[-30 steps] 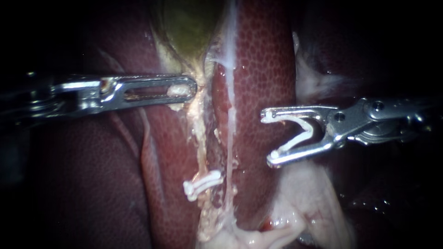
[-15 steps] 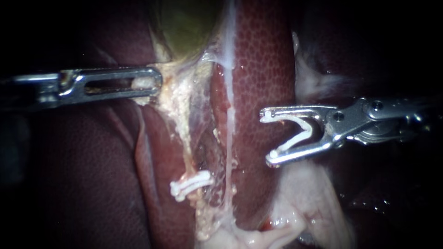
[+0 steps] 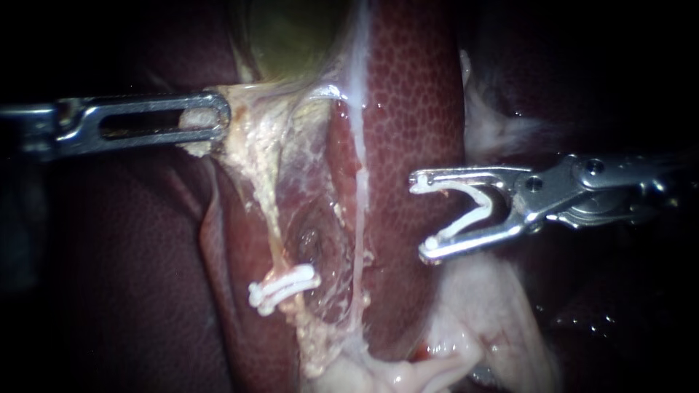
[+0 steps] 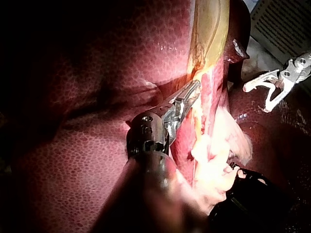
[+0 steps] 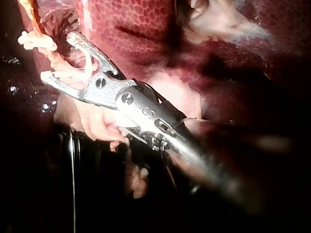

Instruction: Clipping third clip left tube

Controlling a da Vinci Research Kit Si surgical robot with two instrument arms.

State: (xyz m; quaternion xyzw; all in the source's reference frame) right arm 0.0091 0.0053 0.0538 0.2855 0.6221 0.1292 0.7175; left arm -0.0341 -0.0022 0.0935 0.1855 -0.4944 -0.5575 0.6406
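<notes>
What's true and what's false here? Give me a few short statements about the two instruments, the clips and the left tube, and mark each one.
1. The left instrument has its jaws shut on pale tissue beside the gallbladder. True.
2. The right instrument has empty jaws. False: they hold an open clip.
3. A closed clip sits across the left tube. True.
4. The open clip surrounds the left tube. False: it is apart from the tube, over the liver.
</notes>
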